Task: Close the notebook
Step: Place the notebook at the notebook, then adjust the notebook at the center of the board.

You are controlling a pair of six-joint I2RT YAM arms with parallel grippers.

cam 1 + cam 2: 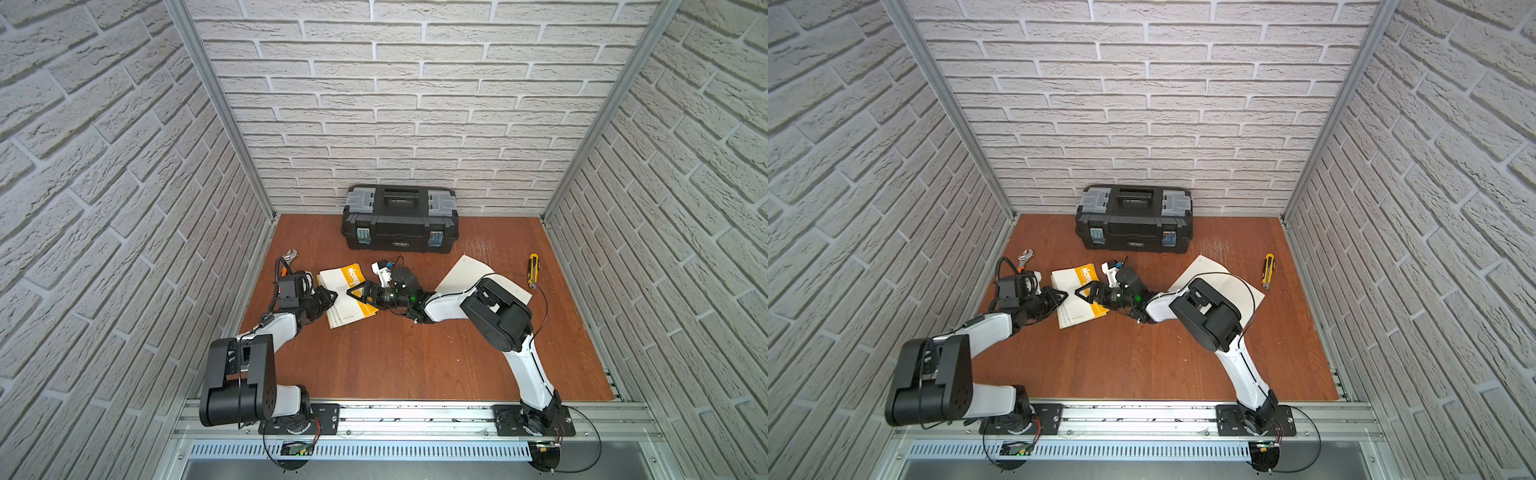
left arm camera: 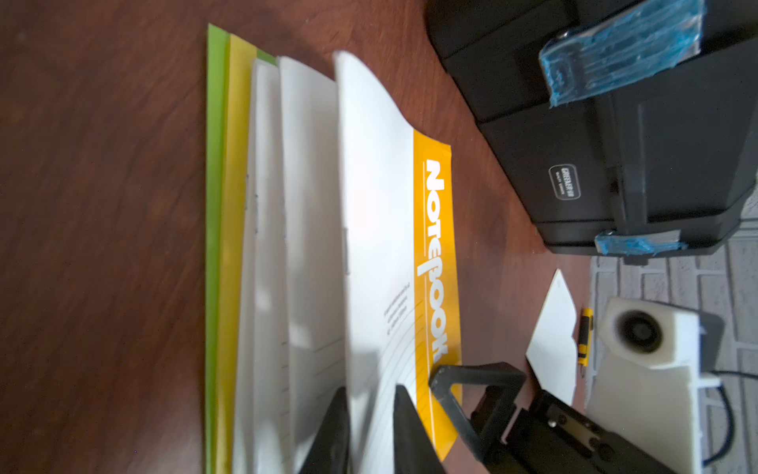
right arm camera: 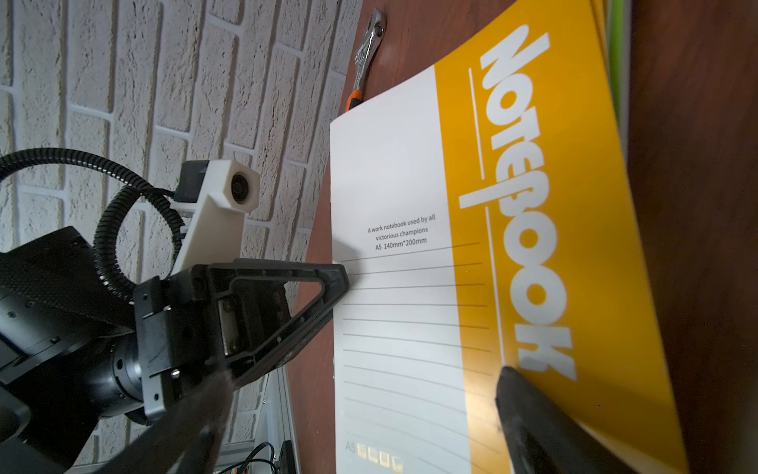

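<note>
Orange-and-white paper notebook [image 1: 338,286], left of centre in both top views, looks light and floppy, so we'd pinch its free cover edge, where the left gripper [image 2: 371,392] straddles it, narrowly parted, with the right gripper [image 1: 352,293] spread wide over the cover.
</note>
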